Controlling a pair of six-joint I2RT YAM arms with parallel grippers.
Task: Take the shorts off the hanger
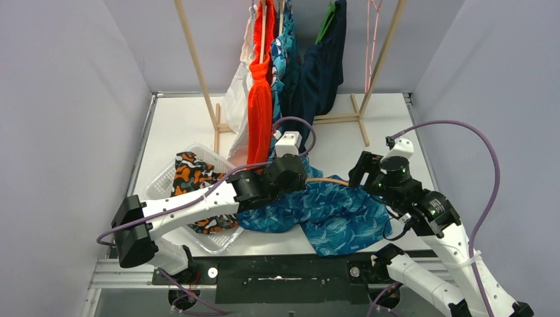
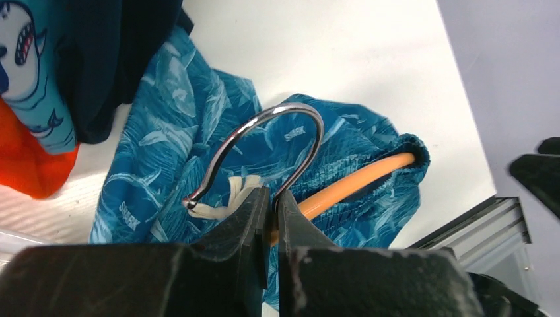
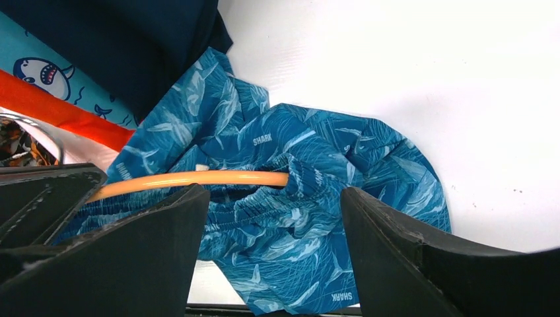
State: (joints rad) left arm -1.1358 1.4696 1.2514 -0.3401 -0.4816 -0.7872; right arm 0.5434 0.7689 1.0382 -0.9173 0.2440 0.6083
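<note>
White table (image 1: 181, 125) bears blue shorts (image 1: 337, 212), clear basket (image 1: 158, 179), wooden rack (image 1: 360, 122).
</note>
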